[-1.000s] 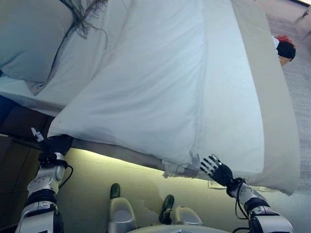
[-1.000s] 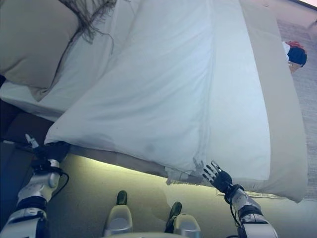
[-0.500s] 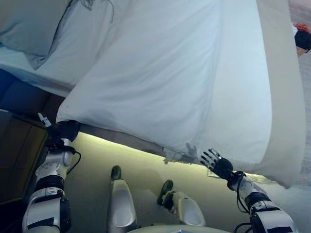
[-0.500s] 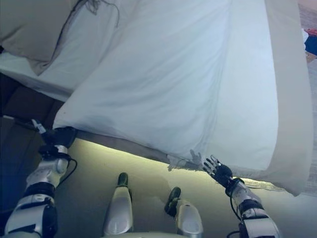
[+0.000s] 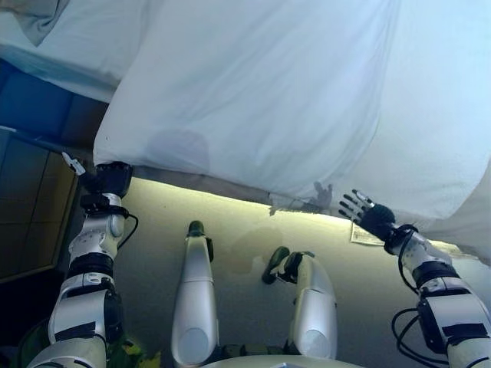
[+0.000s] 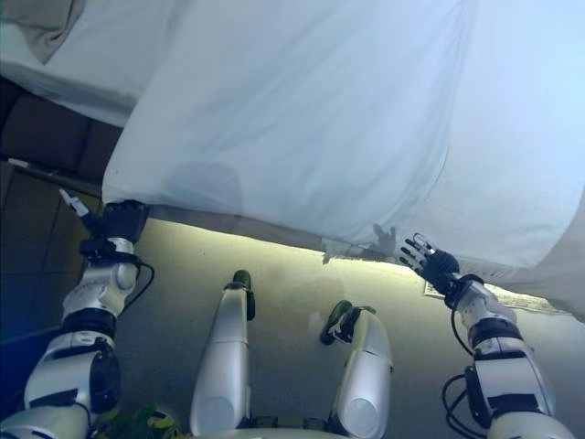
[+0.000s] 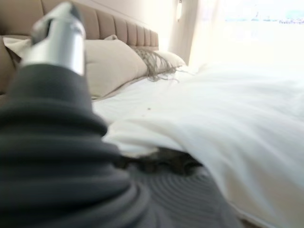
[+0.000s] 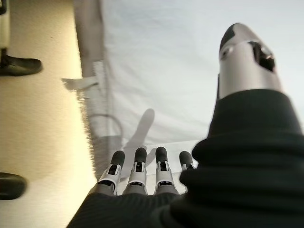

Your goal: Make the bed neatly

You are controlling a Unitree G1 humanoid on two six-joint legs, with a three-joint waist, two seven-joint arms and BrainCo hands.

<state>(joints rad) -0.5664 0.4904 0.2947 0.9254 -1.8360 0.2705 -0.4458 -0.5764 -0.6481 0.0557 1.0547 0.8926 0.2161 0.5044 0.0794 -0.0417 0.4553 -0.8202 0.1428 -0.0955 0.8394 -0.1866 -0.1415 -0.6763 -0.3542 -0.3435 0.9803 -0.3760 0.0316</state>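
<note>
At the white duvet [image 5: 261, 100] edge: right hand [image 5: 374, 218] fingers spread, empty; left hand [image 5: 107, 179] fingers hidden.

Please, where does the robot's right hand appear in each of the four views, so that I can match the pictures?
Left eye view: right hand at lower right, fingers spread, just below the white duvet edge.
Right eye view: right hand again lower right, under the same edge.
Left wrist view: not in it.
Right wrist view: its own straight fingers along the bottom, thumb upper right.
Shared landmark: the hand's shadow on the duvet edge.

L hand [image 5: 107, 178] fingers under duvet [image 5: 253, 100]
</note>
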